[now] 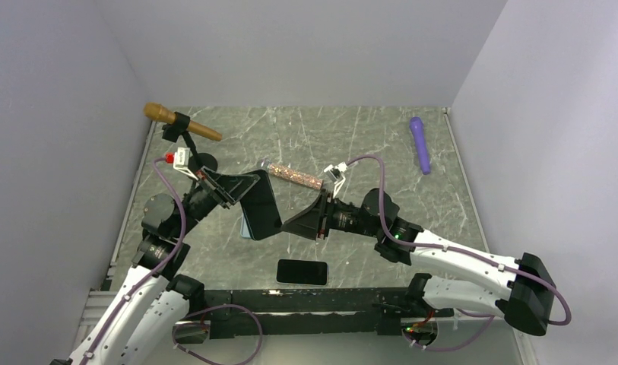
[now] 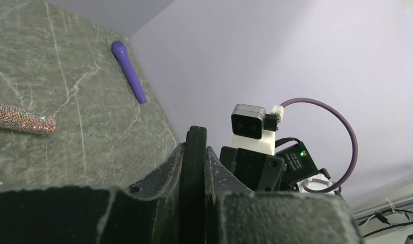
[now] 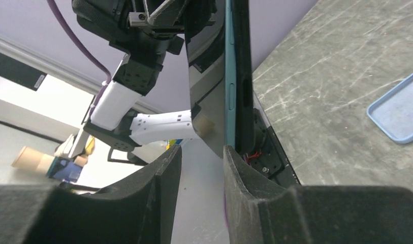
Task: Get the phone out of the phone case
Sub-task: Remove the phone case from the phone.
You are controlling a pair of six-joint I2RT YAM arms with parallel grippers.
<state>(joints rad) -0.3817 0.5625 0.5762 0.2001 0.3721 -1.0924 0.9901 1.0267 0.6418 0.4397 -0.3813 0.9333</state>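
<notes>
The phone (image 1: 261,207) is dark and shiny, with a blue-green case (image 3: 230,76) round its edge. It hangs tilted above the bench (image 1: 381,152), just beside the left end of the sparkly tube (image 1: 294,176). Its long side runs from the tube toward the arms. The left gripper (image 1: 241,190) has its jaws closed tight on the phone. The right gripper (image 1: 294,223), just nearer than the tube, has jaws a little apart and holds nothing.

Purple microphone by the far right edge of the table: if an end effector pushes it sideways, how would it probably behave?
The purple microphone lies on its side and looks round, so it would probably roll on the smooth table. Its head seems wider than its handle, so it may curve rather than roll straight. It looks rigid, unlikely to bend.
</notes>
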